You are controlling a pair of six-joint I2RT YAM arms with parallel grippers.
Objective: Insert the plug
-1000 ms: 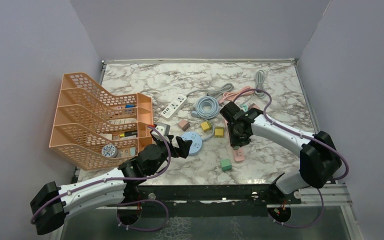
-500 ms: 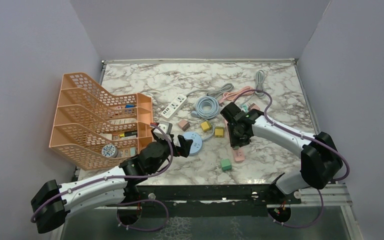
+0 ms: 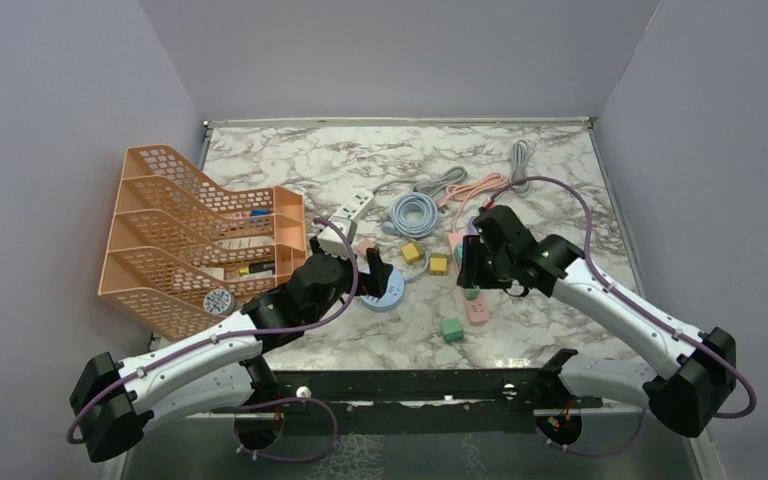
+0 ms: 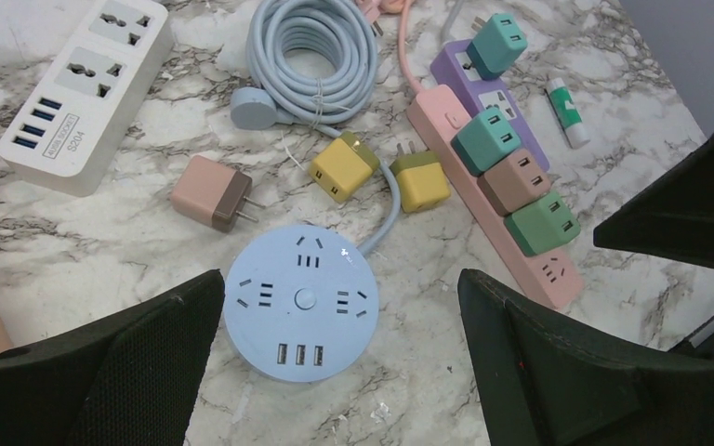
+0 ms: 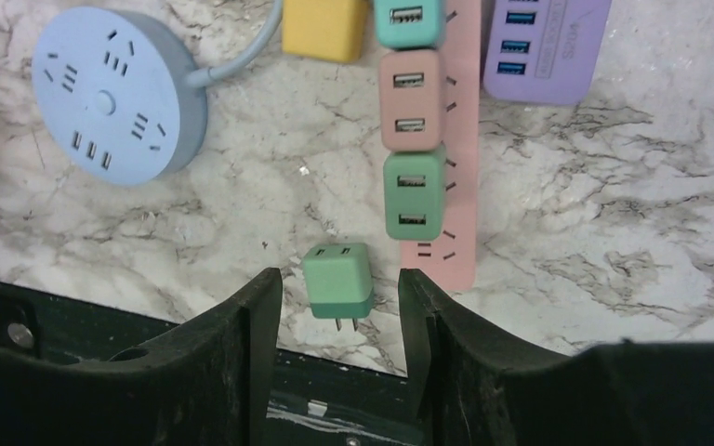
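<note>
Over a marble-patterned table [image 3: 560, 160] strewn with chargers and cables, the right gripper [image 5: 340, 283] hangs above a loose green plug [image 5: 337, 271], its jaws partly parted and gripping nothing. In the wrist view the plug lies flat on the table between the two black fingers [image 5: 251, 334], touching neither, with its prongs aimed at the table's near edge. Just beside it is the near end of the pink power strip [image 5: 463, 139]. There a teal plug [image 5: 409, 19], a pink plug [image 5: 411, 98] and a second green plug [image 5: 414, 195] sit seated in a row, and one socket [image 5: 432, 251] at the end shows bare. The left gripper [image 4: 339, 279], spread wide and empty, hovers above the round blue socket hub [image 4: 284, 307], with two yellow plugs [image 4: 344, 165] and a brown-pink plug [image 4: 212, 192] lying unplugged near it. The step in hand appears to be picking up the loose green plug, with insertion not yet begun. The next move would likely call for the right arm to descend, close squarely across the plug's body and turn it prongs-down. It would then line the prongs up with the bare slots at the strip's end before pressing home. A skewed grasp could leave the prongs off the slots, and the light strip might slide under the push.
</note>
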